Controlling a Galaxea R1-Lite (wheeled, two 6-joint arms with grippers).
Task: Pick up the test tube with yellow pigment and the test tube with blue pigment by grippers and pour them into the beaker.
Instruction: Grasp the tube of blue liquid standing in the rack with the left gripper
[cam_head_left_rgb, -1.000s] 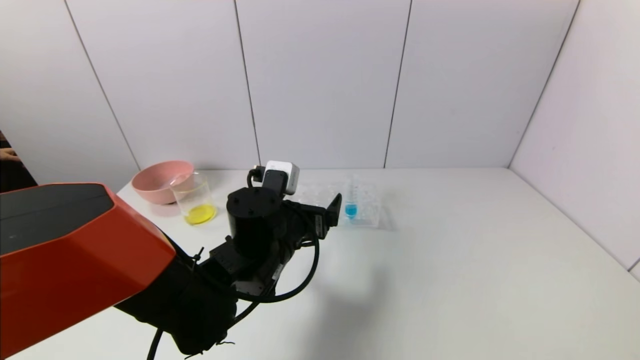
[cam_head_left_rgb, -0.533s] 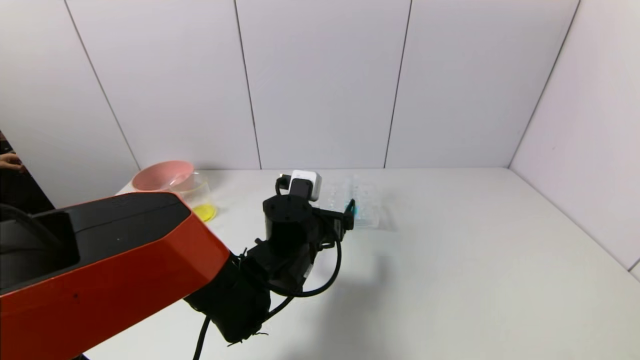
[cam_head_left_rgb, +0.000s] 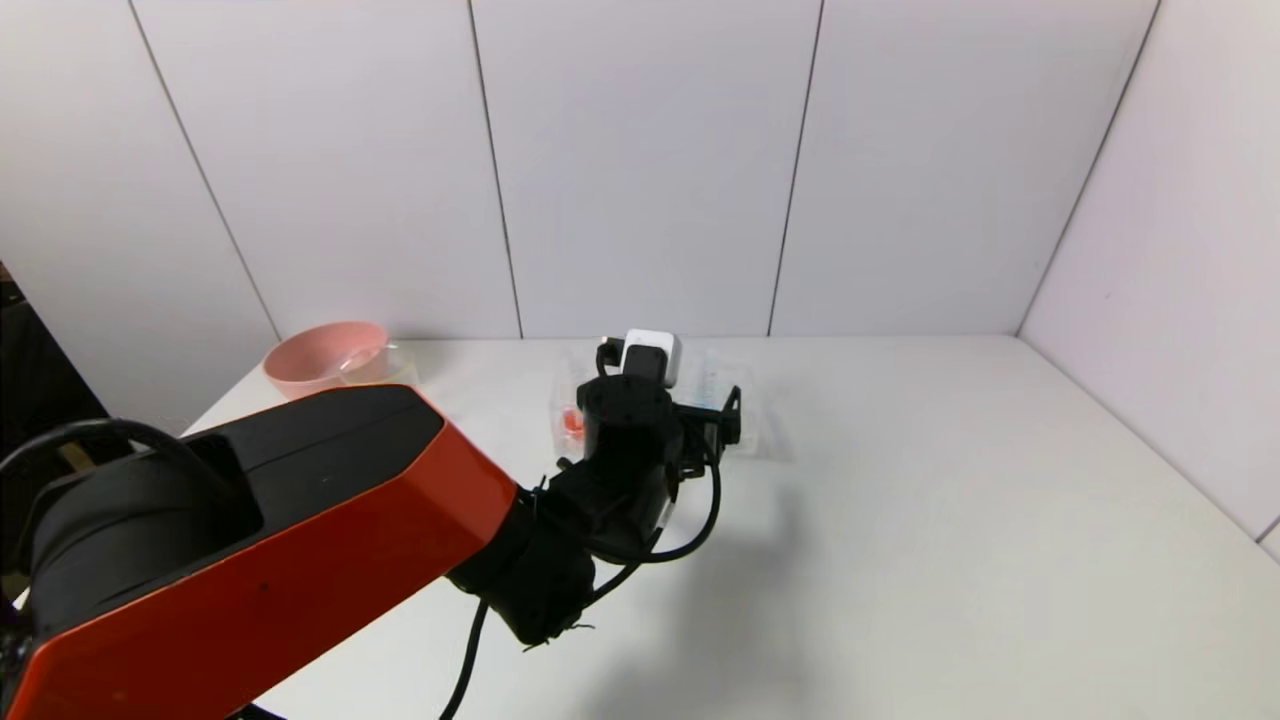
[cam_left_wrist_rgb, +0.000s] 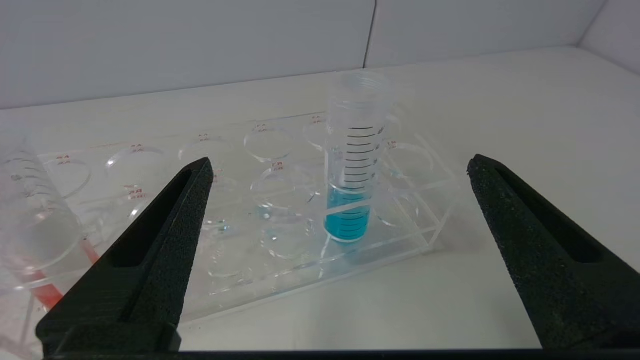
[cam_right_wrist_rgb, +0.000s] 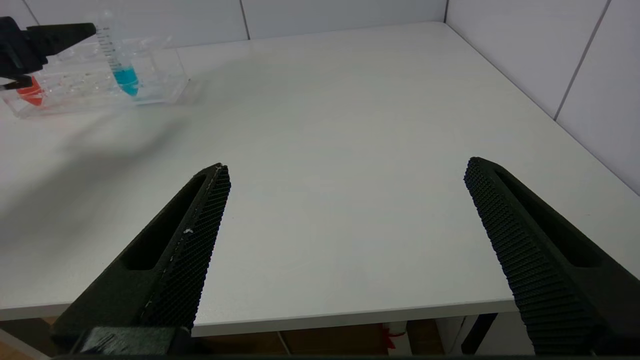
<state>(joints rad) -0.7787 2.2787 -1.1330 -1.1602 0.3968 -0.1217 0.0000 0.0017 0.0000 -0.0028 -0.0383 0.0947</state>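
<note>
The test tube with blue pigment (cam_left_wrist_rgb: 350, 220) stands upright in a clear many-holed rack (cam_left_wrist_rgb: 415, 235). My left gripper (cam_left_wrist_rgb: 340, 161) is open, just short of the rack's near side, and the tube lies in line with the gap between its fingers without touching them. In the head view the left gripper (cam_head_left_rgb: 722, 418) hides the blue liquid, and only the tube's top (cam_head_left_rgb: 708, 372) shows. The beaker (cam_head_left_rgb: 392, 366) is mostly hidden behind my orange arm. No test tube with yellow pigment is in view. My right gripper (cam_right_wrist_rgb: 347, 165) is open and empty above the table's front edge.
A red-liquid tube (cam_head_left_rgb: 572, 422) stands at the rack's left end and also shows in the left wrist view (cam_left_wrist_rgb: 42, 290). A pink bowl (cam_head_left_rgb: 318, 356) sits at the back left beside the beaker. White walls close the back and right sides.
My left arm has reached right and farther back, bringing the open gripper up to the rack in front of the blue tube. My orange arm now covers most of the beaker.
</note>
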